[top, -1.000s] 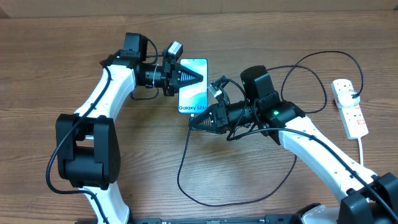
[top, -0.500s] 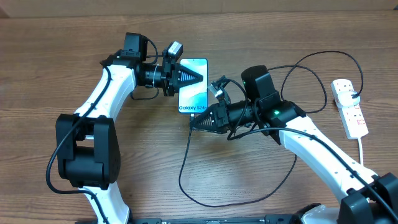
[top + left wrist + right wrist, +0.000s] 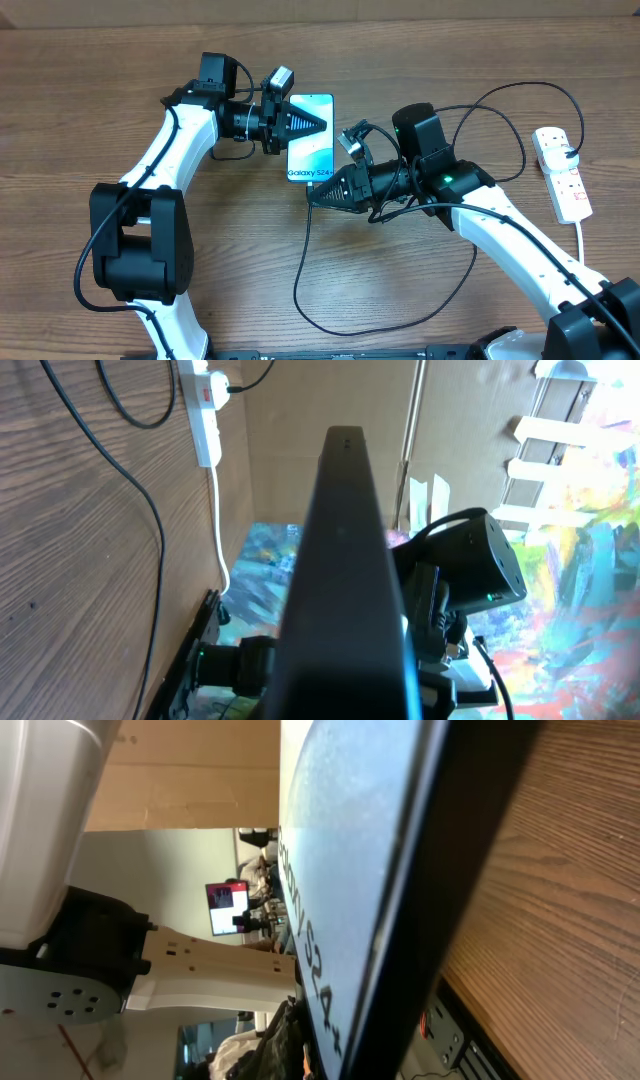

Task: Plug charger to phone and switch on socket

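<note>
The phone [image 3: 312, 160] is held screen up above the wooden table, showing "Galaxy S24". My left gripper [image 3: 318, 123] reaches over its upper half and is shut on it; the phone's dark edge [image 3: 345, 560] fills the left wrist view. My right gripper [image 3: 310, 198] is at the phone's bottom edge, shut on the plug end of the charger, whose black cable [image 3: 296, 285] loops down and round to the right. The plug tip itself is hidden. The right wrist view shows the phone screen [image 3: 340, 870] very close. The socket [image 3: 562, 175] lies at the far right with a black plug in it.
The socket's white cord [image 3: 583, 240] runs toward the table's front right. The black cable loops widely behind and under my right arm. The socket also shows in the left wrist view [image 3: 205, 410]. Brown cardboard lines the far table edge.
My right gripper and its arm have shifted slightly right and up along the phone's bottom edge, and the cable below has followed. The left arm and phone have not moved.
</note>
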